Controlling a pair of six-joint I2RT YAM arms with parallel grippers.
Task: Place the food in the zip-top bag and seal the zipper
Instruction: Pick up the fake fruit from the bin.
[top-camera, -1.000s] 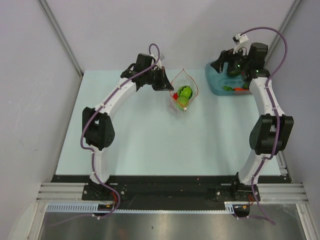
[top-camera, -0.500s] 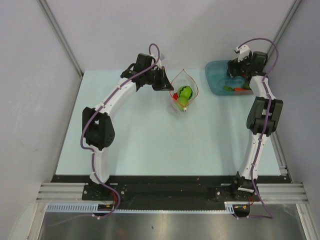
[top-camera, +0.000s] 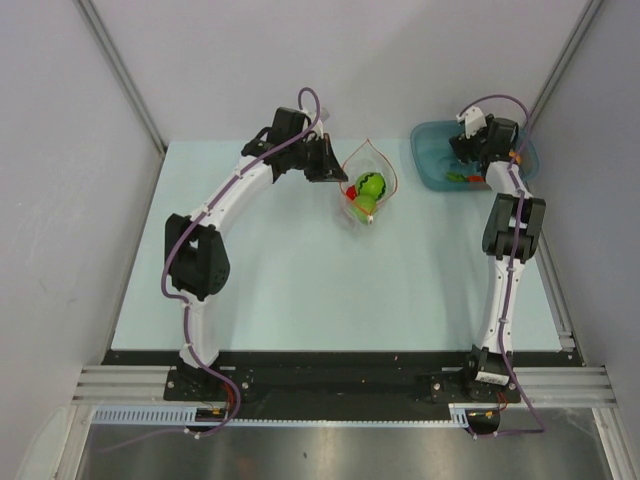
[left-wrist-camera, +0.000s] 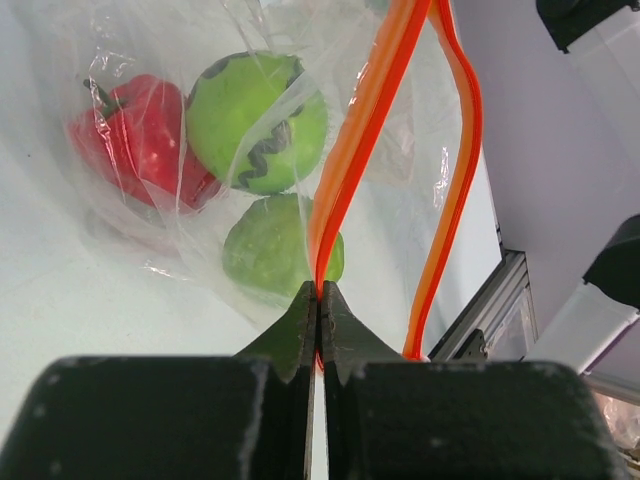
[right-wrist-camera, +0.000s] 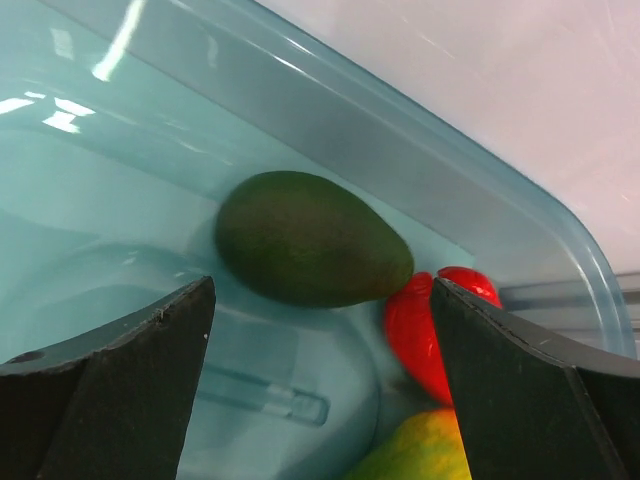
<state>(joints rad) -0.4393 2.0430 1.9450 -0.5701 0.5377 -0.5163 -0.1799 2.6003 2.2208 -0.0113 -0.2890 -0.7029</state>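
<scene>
The right hand (right-wrist-camera: 320, 290) is coming down into the teal tray (right-wrist-camera: 400, 150). Over the last second it has been swinging in from above the tray's left rim while its arm folds up straighter. Its fingers are standing wide apart and gripping nothing, and they are framing the dark green piece (right-wrist-camera: 310, 240). A red piece (right-wrist-camera: 425, 330) is touching that one, with the orange-yellow one (right-wrist-camera: 420, 455) just beside it.

The left hand (left-wrist-camera: 318, 300) is not moving. It is staying pinched shut on one lip of the zipper (left-wrist-camera: 360, 130), keeping the zip-top bag (top-camera: 368, 195) gaping on the bench (top-camera: 300, 280). A red pepper (left-wrist-camera: 135, 135), a striped green ball (left-wrist-camera: 255, 120) and a plain green ball (left-wrist-camera: 270, 245) are already lying inside.

So the loading is probably continuing, with the dark green piece looking like the next pick and the sealing waiting until the tray is emptied.
</scene>
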